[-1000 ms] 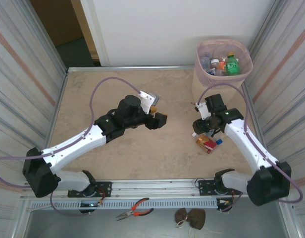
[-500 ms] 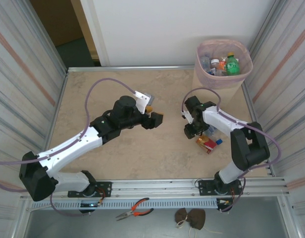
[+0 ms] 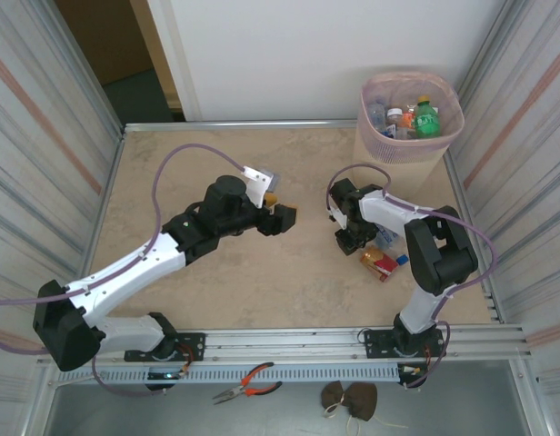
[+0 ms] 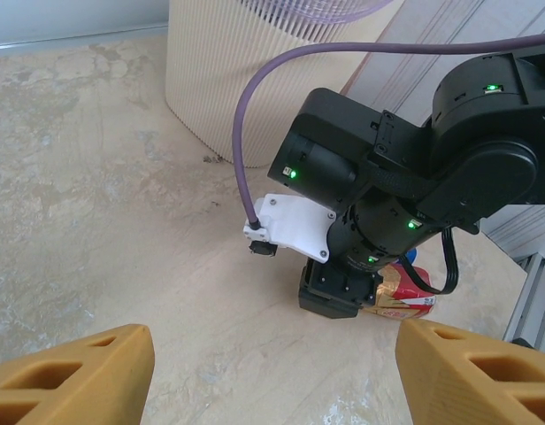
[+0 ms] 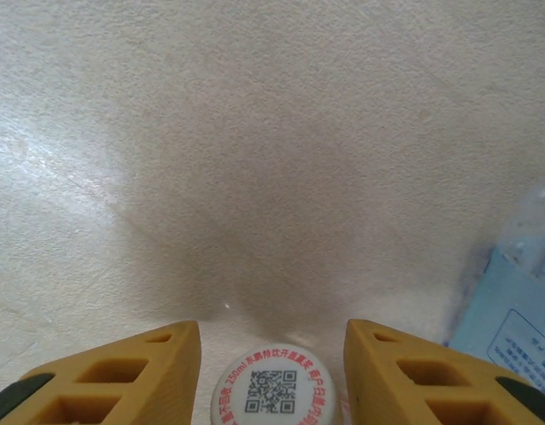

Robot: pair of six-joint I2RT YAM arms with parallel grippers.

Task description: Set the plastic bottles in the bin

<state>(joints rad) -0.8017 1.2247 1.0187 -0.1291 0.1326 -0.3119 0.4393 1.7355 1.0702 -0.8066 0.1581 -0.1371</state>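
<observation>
Across the beige surface [image 3: 216, 163] seen from above, the pink bin [image 3: 394, 150] stands at the upper right and already carries several plastic bottles [image 3: 426, 119], so I judge the task mostly done. Left of centre the left tool [image 3: 282, 218] hangs wide and empty, while right of centre the right tool [image 3: 348, 238] is narrow, its fingers [image 5: 122, 372] just beside a white cap [image 5: 271, 390] with a thin gap on each side, so it does not seem to hold it yet. Left to do, as far as I see: this capped bottle, a red-labelled bottle [image 3: 380, 263] lying to the lower right of that tool, and a blue-labelled one [image 5: 511, 310] near it.
</observation>
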